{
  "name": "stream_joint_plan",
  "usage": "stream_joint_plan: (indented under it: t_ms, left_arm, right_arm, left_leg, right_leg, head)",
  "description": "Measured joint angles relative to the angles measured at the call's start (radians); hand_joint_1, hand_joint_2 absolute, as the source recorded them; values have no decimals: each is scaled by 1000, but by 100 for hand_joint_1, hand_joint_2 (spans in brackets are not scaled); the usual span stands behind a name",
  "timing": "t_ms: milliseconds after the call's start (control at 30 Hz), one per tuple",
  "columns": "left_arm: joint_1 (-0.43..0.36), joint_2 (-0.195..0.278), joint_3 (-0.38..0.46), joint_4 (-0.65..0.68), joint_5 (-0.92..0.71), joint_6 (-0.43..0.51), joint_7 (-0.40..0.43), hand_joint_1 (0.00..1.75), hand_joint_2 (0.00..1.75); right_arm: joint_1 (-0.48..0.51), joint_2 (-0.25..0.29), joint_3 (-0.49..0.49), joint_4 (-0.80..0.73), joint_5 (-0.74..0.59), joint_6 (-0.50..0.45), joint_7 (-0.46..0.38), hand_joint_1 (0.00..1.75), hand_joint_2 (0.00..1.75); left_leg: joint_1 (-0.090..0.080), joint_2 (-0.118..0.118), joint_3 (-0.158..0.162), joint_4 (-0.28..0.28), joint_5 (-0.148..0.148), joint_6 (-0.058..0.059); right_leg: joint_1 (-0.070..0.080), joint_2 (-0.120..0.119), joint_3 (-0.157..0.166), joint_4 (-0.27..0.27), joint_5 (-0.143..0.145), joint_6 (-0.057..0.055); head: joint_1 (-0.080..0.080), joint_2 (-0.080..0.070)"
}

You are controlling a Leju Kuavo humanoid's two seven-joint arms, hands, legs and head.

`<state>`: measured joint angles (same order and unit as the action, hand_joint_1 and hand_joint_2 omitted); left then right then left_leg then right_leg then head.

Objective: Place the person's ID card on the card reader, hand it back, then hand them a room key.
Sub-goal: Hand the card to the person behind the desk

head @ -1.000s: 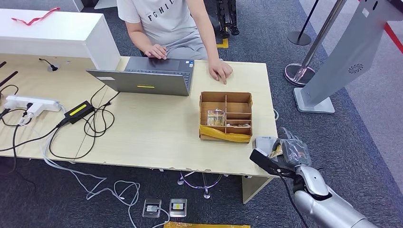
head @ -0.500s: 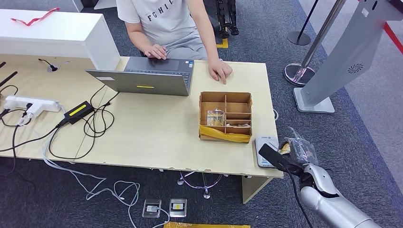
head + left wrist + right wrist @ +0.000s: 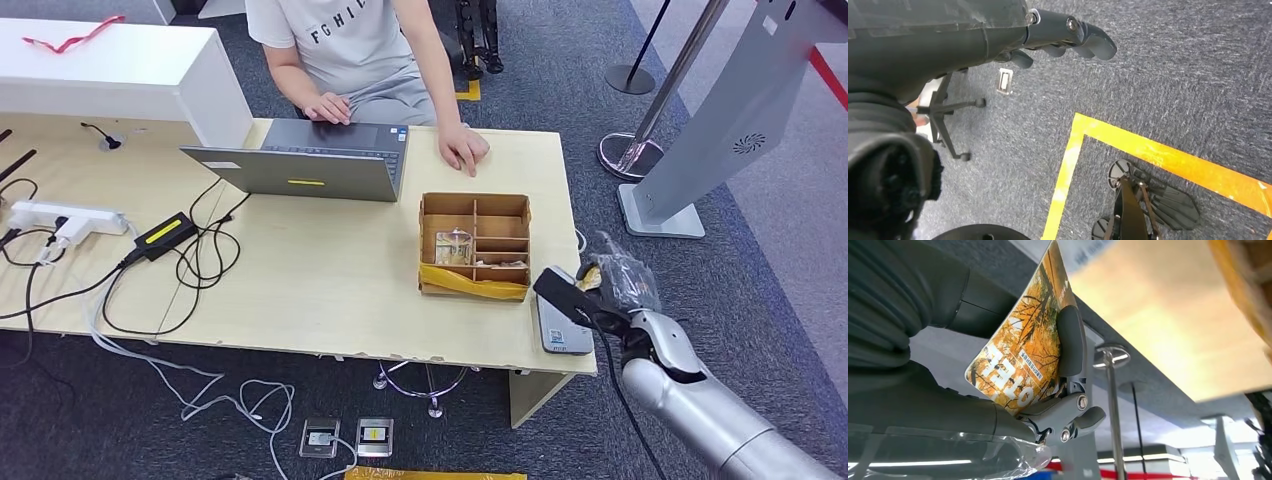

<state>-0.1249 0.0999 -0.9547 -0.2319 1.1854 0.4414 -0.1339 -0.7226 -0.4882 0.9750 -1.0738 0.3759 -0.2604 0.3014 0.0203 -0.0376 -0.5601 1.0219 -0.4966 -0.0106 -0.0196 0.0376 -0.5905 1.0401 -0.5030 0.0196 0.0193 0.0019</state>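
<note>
right wrist view puts our right hand [image 3: 998, 365] pinching an orange printed card [image 3: 1023, 355]; our left hand [image 3: 1063, 35] hangs over the carpet, fingers curled on nothing. in the head view our right hand sits above the grey card reader [image 3: 562, 325] at the table [image 3: 330, 270] corner. we judge it the card-handling step; next, a steady carry toward the person [image 3: 340, 50]. since a second ago, our hand has risen, uncovering the reader.

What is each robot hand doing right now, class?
Left hand: holds nothing, fingers curled over the floor.
Right hand: holds an orange card.
</note>
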Motion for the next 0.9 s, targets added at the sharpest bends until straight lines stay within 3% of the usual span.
stream_joint_plan:
  t_ms: [333, 900]
  left_arm:
    - [-12, 0, -23, 0, -5, -1, 20, 0, 0]
    - [-33, -9, -64, 0, -32, -8, 54, 0, 0]
  right_arm:
    - [-150, 67, 2, -17, 39, 23, 3, 175, 175]
    - [-251, 202, 18, 91, 0, 38, -56, 175, 175]
  left_leg:
    - [0, -1, -1, 0, 0, 0]
    - [0, -1, -1, 0, 0, 0]
  right_leg:
    - [0, 0, -1, 0, 0, 0]
    - [0, 0, -1, 0, 0, 0]
  head:
    - [0, 0]
    - [0, 0]
